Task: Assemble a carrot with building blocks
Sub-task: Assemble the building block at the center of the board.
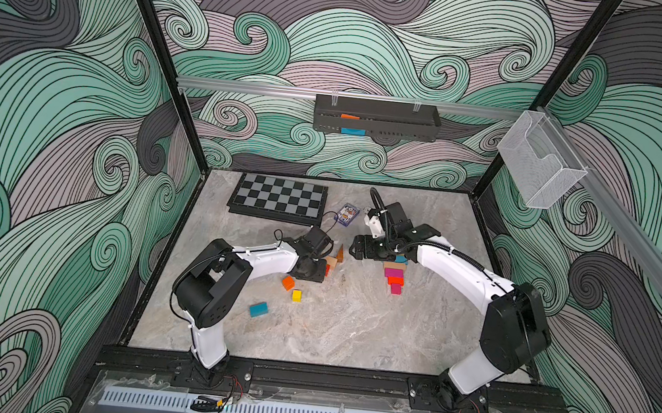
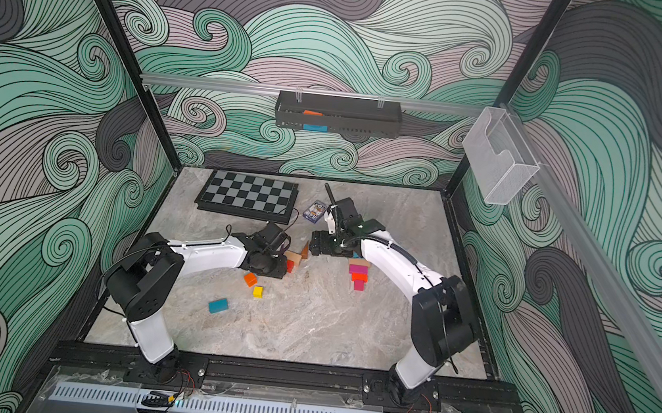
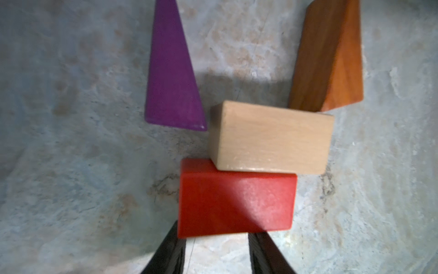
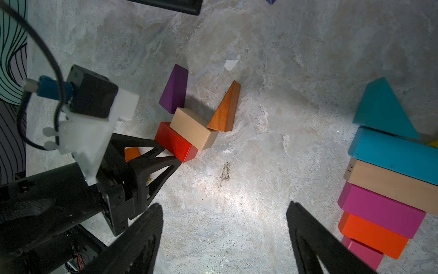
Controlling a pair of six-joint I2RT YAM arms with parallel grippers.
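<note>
Left wrist view: a red block point(image 3: 237, 201) lies flat on the worktop point(image 4: 237, 71). A beige block point(image 3: 270, 140) touches the red block's long side away from the left fingers point(image 3: 170, 251). A purple wedge point(image 3: 170, 83) and a brown wedge point(image 3: 331, 59) lie just beyond the beige block.

Left fingers are part-spread, tips against the red block's near long side. Bare worktop shows between them, so they pinch nothing.

Right fingers point(image 4: 142, 237) are spread wide and empty. They hover between the red block and the carrot row point(image 4: 403, 189), which lies well apart from it.

Count:
- **Row, six:** teal wedge point(image 4: 384, 106), teal bar point(image 4: 398, 154), beige bar point(image 4: 391, 185), pink bar point(image 4: 379, 211), orange block point(image 4: 374, 234), small pink block point(image 4: 362, 253).
- **Red block's cluster:** four.
- **Loose, on the red block's robot-base side, three:** orange cube point(image 1: 288, 282), yellow cube point(image 1: 296, 295), teal block point(image 1: 258, 309).

Handling, my guess: painted wood, rigid and light, with slick paint. Take the red block across its short width, mid-length, on the flat parallel faces.
</note>
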